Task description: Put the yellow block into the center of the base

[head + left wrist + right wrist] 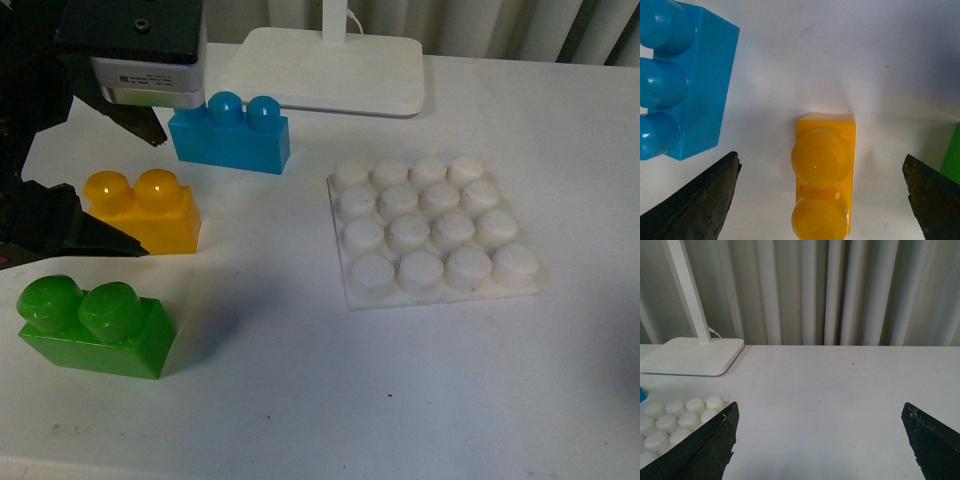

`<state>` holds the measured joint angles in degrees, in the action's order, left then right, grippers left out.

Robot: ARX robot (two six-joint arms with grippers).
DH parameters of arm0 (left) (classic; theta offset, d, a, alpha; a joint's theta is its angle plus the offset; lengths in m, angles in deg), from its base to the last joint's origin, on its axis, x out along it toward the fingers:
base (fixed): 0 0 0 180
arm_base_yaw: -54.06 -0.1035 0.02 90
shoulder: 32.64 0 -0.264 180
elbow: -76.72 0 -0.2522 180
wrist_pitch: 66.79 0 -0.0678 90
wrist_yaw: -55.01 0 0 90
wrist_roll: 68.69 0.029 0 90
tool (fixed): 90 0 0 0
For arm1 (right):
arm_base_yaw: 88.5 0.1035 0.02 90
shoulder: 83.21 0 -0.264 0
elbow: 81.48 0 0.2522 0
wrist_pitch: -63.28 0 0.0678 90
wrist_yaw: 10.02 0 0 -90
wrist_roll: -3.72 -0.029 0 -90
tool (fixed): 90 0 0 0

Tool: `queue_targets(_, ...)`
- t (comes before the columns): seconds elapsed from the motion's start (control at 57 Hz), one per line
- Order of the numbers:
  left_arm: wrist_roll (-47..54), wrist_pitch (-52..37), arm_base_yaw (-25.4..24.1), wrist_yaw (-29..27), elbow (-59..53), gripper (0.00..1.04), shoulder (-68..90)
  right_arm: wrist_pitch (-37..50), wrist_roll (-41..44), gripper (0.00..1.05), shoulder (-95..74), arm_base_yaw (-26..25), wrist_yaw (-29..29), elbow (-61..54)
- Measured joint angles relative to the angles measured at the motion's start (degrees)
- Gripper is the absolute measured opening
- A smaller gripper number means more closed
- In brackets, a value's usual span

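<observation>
Left wrist view: left gripper (820, 159) wide open, empty, yellow block (823, 186) between its jaws. Grasp and insertion into base (437, 232) remain.

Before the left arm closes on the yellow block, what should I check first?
1. Left jaws open: ok, spread wide.
2. Yellow block centred between the left jaws: ok, untouched.
3. Blue block and green block clear of the jaws: ok, but both close.
4. Jaws low enough to grip: cannot tell.
5. Base studs free: ok, nothing on them.
6. Right jaws out of the way: ok, open, beside the base.
</observation>
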<state>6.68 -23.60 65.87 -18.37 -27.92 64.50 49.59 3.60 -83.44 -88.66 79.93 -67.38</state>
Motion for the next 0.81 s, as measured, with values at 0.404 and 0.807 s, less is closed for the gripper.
queue_targets(0.404,-0.2,2.1,0.1,-1.2,1.7,0.38,3.4,0.0,0.0,0.96,0.0,0.0,0.0,0.0)
queue_targets(0.807,-1.9,6.5,4.7,1.7,8.2,0.32,2.9,0.0,0.0,0.96,0.0,0.0,0.0,0.0)
